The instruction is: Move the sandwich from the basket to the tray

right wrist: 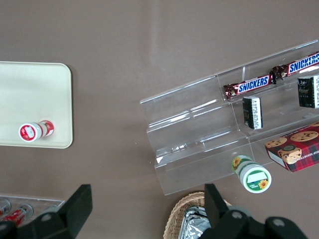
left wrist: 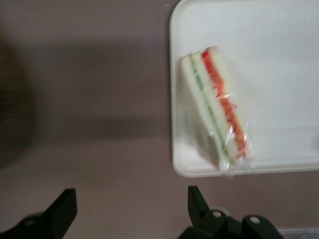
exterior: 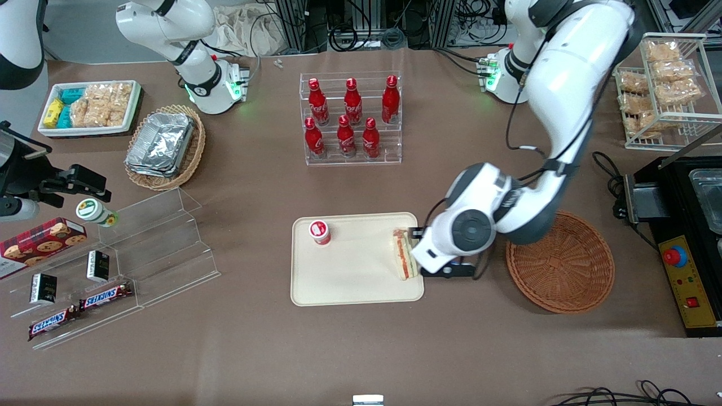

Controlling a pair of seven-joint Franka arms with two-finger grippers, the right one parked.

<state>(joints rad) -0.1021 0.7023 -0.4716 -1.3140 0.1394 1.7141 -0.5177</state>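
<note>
On the tray (exterior: 350, 282), the sandwich (exterior: 404, 254) lies at the edge nearest the wicker basket (exterior: 561, 270), apart from a red-capped cup (exterior: 320, 232). Spread and holding nothing, the end effector (left wrist: 130, 206) hangs over the bench (exterior: 361, 349) just beside the sandwich.

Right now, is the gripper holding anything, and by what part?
Nothing. The gripper is open and apart from the sandwich, which lies on the tray near its edge toward the basket.
</note>
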